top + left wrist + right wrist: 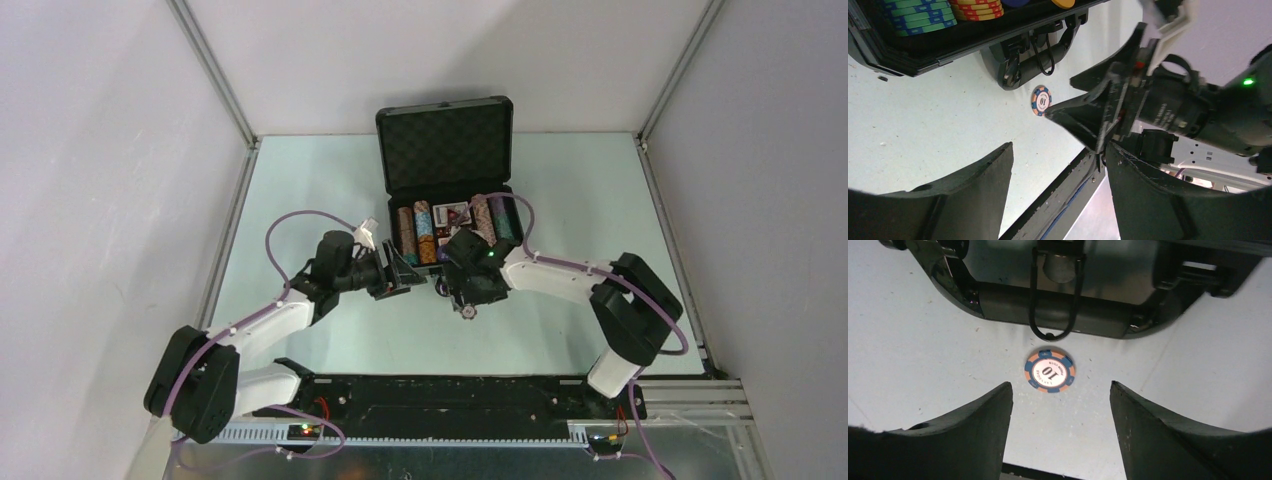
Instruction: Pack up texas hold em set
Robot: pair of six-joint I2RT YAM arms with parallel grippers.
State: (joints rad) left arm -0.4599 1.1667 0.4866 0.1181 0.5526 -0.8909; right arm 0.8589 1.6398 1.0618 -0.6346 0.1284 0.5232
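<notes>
I see the black briefcase [445,150] standing open at the far middle of the surface [330,180], its foam-lined lid upright. Rows of striped chips [407,235] lie in its tray on either side of a card deck [451,215]. My left pincer [405,273] sits just beside the case's front left corner; the right pincer [462,295] points down just before its front edge.

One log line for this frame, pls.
right gripper: open, above chip marked 10 flat on table by case handle | left gripper: open, empty | case: open, chip stacks inside
</notes>
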